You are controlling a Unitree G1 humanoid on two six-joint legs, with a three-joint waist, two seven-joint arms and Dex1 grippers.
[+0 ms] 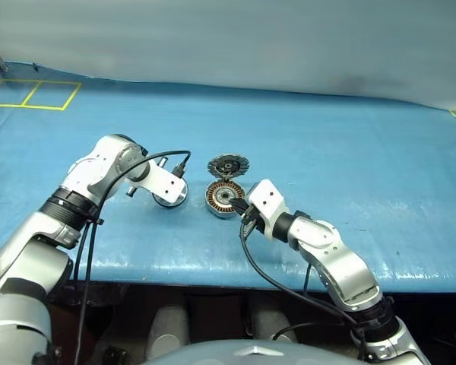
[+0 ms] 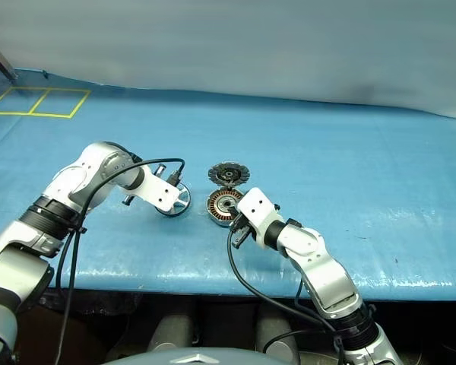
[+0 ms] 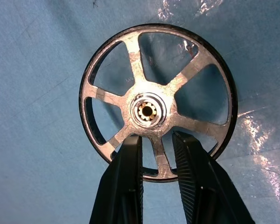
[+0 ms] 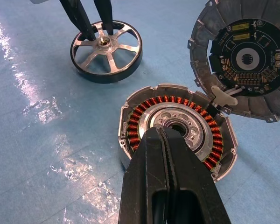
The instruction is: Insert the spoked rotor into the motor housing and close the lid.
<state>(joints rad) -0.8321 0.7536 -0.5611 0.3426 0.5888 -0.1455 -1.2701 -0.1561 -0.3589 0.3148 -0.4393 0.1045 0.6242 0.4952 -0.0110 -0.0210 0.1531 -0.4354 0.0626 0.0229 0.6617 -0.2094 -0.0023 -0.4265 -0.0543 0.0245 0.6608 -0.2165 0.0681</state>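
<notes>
The spoked rotor (image 3: 196, 79) lies flat on the blue table, left of the motor housing (image 4: 135, 126). My left gripper (image 3: 157, 140) points down into it, closing on one spoke just beside the brass hub. The housing shows its ring of copper windings around a silver hub. My right gripper (image 4: 165, 131) is shut, with its tip over that hub, reaching in from the near side. The lid (image 4: 245, 60) lies open behind the housing, dark finned face up, joined to it by a small pale tab.
Yellow taped squares (image 1: 30, 93) mark the far left of the blue table cover. The table's front edge (image 1: 213, 277) runs just below both arms. A black cable (image 1: 163, 156) loops off the left wrist.
</notes>
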